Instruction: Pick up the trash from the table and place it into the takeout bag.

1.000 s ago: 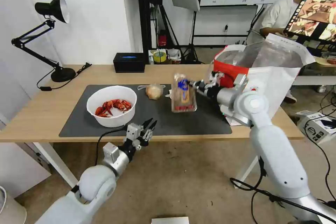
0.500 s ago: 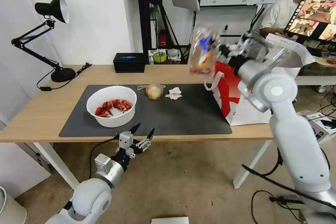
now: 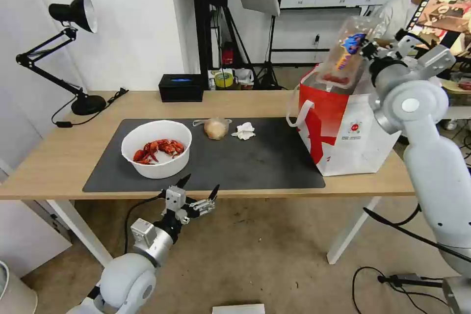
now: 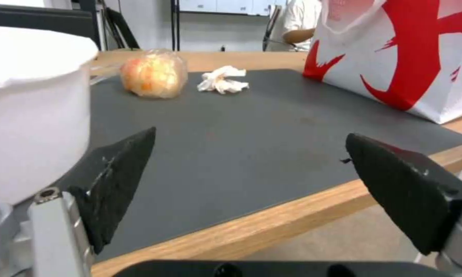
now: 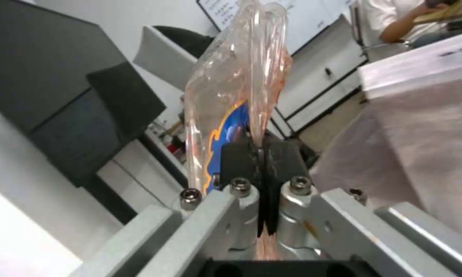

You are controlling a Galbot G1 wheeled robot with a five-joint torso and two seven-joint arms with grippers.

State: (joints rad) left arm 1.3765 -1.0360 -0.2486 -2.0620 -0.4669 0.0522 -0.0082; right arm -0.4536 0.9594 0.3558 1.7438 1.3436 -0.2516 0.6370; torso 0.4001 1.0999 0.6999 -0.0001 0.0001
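The right gripper (image 3: 367,50) is pinching the clear plastic package (image 3: 343,54) by its edge, dangling it above the open takeout bag (image 3: 353,132), likely so it can drop straight in. Red contents are sagging to the package's low end. Across the grey mat (image 3: 245,162) from the bag, the white bowl (image 3: 156,148) is holding crayfish shells; the bagged bun (image 3: 216,127) and crumpled tissue (image 3: 244,131) are lying between bowl and bag. The left gripper (image 3: 196,195) is hovering off the table (image 3: 59,157) edge nearest the bowl, fingers spread, empty.
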